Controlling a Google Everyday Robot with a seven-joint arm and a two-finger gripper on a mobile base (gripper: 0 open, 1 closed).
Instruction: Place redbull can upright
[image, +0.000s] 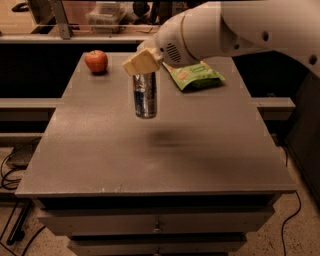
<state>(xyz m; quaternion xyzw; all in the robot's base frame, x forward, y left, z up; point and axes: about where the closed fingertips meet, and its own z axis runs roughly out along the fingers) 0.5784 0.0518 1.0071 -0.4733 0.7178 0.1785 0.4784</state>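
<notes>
The redbull can (145, 96) is a slim silver and blue can. It hangs nearly upright in the air above the middle of the grey table (100, 160), with its shadow on the tabletop a little to the right and nearer. My gripper (142, 63) with cream-coloured fingers is shut on the can's top end. The white arm reaches in from the upper right.
A red apple (96, 61) sits at the table's far left corner. A green snack bag (194, 75) lies at the far right, behind the arm. Drawers run below the table's front edge. Cables lie on the floor at both sides.
</notes>
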